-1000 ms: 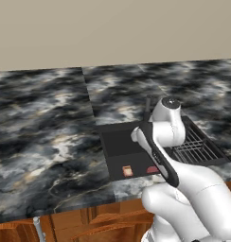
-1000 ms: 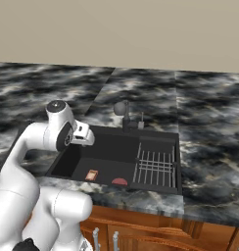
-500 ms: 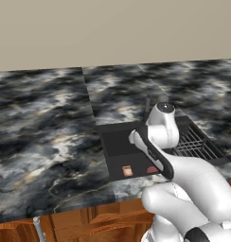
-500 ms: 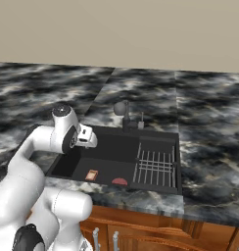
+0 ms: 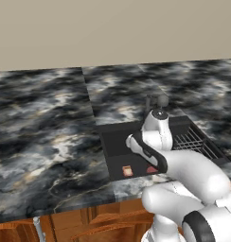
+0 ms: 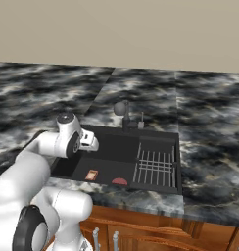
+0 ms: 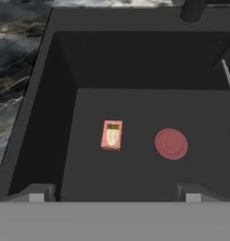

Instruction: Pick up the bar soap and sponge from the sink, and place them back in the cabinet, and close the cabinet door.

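The two-finger gripper (image 7: pixel 114 193) stands with its jaws spread wide and holds nothing; its light grey fingertips (image 7: pixel 36 193) rise at the lower edge of the hand view, poised above the floor of the black rectangular recessed sink (image 7: pixel 60 108). Directly ahead of the gripper, on the sink floor, lies a small orange-pink rectangular bar (image 7: pixel 111 134), and just beside it a flat pink-red round piece (image 7: pixel 171 143); the two are apart and neither is touched. Compared with one second ago, the white arm (image 5: pixel 157 134) has lowered and swung its wrist forward over the sink (image 6: pixel 116 147), bringing the hand closer to the basin opening; the orange-pink bar (image 6: pixel 91 175) and the pink-red piece (image 6: pixel 119 181) remain in place. This suggests the approach to the first pick is under way, with no item yet lifted. The grey wire rack (image 6: pixel 155 164) and dark faucet (image 6: pixel 122 112) are unchanged.
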Robot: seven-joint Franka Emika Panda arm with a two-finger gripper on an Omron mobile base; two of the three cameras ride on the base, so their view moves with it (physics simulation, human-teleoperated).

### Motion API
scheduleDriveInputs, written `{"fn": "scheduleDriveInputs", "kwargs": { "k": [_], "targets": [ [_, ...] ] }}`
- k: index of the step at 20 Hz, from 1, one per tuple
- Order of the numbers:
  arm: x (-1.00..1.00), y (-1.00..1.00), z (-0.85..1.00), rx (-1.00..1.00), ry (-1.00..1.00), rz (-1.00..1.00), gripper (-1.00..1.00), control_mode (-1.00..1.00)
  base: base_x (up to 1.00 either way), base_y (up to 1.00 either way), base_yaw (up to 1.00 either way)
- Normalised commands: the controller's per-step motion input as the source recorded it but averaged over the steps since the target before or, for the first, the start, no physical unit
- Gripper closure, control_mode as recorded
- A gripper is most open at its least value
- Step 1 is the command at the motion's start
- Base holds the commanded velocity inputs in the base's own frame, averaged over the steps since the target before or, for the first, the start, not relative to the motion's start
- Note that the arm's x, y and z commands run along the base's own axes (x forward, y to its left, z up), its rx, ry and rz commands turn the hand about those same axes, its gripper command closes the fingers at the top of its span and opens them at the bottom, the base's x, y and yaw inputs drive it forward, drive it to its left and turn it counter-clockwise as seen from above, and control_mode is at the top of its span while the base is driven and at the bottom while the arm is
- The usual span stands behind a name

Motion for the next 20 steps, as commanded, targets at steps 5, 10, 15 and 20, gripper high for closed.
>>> {"fn": "scheduleDriveInputs", "kwargs": {
  "k": [5, 10, 15, 20],
  "targets": [
    [0.2, 0.04, -0.33, 0.0, 0.0, 0.0, -1.0, -1.0, 0.0, 0.0, 0.0],
    [0.2, 0.04, -0.34, 0.0, 0.0, 0.0, -1.0, -1.0, 0.0, 0.0, 0.0],
    [0.11, 0.04, -0.36, 0.0, 0.0, 0.0, -1.0, -1.0, 0.0, 0.0, 0.0],
    [0.0, 0.0, -0.32, 0.0, 0.02, 0.0, -1.0, -1.0, 0.0, 0.0, 0.0]
  ]
}}
